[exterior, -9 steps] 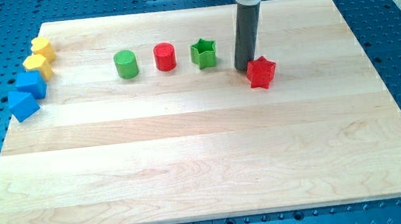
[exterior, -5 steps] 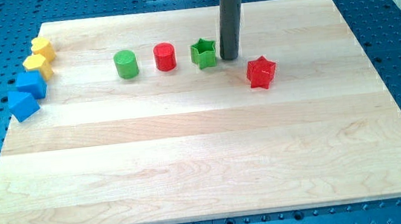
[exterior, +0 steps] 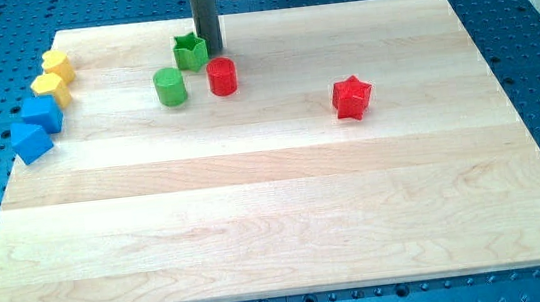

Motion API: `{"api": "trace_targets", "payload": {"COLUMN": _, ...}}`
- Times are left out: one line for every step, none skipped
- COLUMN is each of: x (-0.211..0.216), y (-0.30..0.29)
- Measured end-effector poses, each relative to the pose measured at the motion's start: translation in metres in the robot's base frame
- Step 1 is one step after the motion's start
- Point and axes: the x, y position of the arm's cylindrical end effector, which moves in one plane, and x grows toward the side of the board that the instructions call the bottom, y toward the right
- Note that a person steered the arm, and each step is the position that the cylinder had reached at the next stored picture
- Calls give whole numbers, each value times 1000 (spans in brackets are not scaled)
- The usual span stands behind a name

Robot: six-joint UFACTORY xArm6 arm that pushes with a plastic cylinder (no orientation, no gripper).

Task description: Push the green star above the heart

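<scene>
Near the top edge of the pale wooden table (exterior: 277,221), my tip (exterior: 210,53) touches the right side of the one small green star block (exterior: 190,51).
Eight blocks in all: that star, one green cylinder (exterior: 170,86) and one red cylinder (exterior: 222,77) just below it, one red star (exterior: 352,97) well apart towards the right edge, and by the left edge two yellow blocks (exterior: 57,65) (exterior: 49,88) above two blue blocks (exterior: 42,114) (exterior: 31,142). The rod carries no jaws.

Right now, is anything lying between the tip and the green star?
No. In the camera view my tip sits right against the view's right side of the green star, with no block and no visible gap between them.
</scene>
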Motion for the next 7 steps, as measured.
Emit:
{"api": "trace_targets", "payload": {"x": 20, "y": -2}}
{"api": "trace_targets", "payload": {"x": 4, "y": -63}}
{"api": "trace_targets", "payload": {"x": -21, "y": -109}}
{"api": "trace_targets", "payload": {"x": -24, "y": -76}}
{"api": "trace_targets", "payload": {"x": -39, "y": -79}}
{"api": "trace_targets", "payload": {"x": -45, "y": -124}}
{"api": "trace_targets", "payload": {"x": -49, "y": -132}}
